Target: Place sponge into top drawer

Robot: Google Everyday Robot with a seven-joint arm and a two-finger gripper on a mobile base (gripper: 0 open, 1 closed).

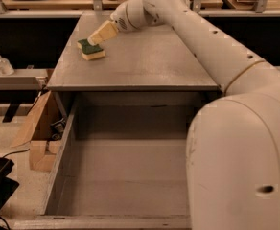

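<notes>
While my gripper [94, 40], apart or clamped I cannot tell, is hanging at the sponge [92, 51] by the desk's [145, 63] far-left corner, I am favouring a square, centred grip.

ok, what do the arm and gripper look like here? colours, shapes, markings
The arm is smooth off-white: thick rounded tubular links, a row of small dark holes along the long link, a thin tan band at one joint, an oval dark slot on the near housing. No cables show on it. The gripper is cream-yellow and tapered, right by the sponge on the cabinet top.
</notes>
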